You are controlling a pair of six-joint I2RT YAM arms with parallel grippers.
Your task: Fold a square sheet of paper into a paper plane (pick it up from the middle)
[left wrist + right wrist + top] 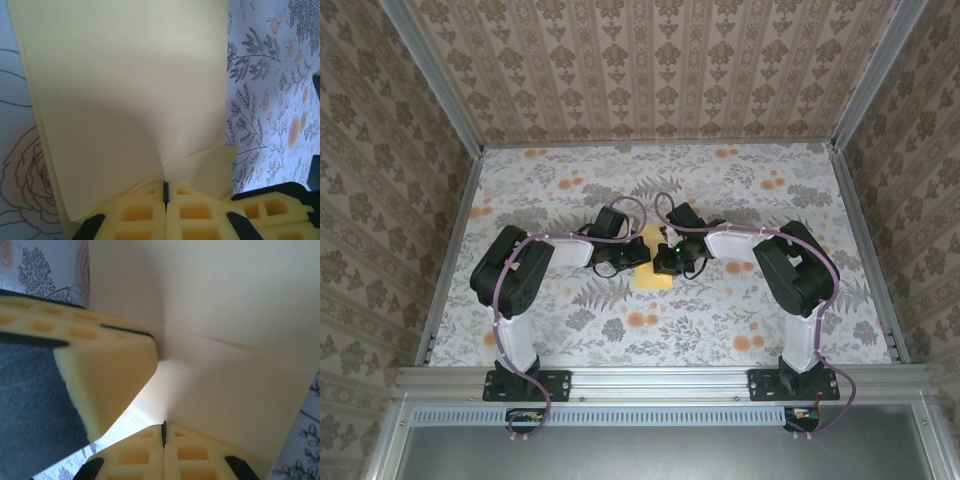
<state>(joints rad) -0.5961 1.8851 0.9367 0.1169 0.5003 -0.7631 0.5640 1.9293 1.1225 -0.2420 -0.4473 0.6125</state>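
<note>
The square sheet of paper is pale yellow and lies at the middle of the table between my two grippers. Seen from above it looks narrower than square, and layered edges show along its left side in the left wrist view. My left gripper meets it from the left and my right gripper from the right. In the left wrist view the paper has creases fanning out from my left gripper, which is shut on its edge. The right gripper is shut on the paper, right beside a left fingertip.
The table has a grey leaf cover with small orange flower prints. Patterned walls enclose it on three sides, with aluminium rails along the left and right edges. Both arms bend inward from their bases at the near edge.
</note>
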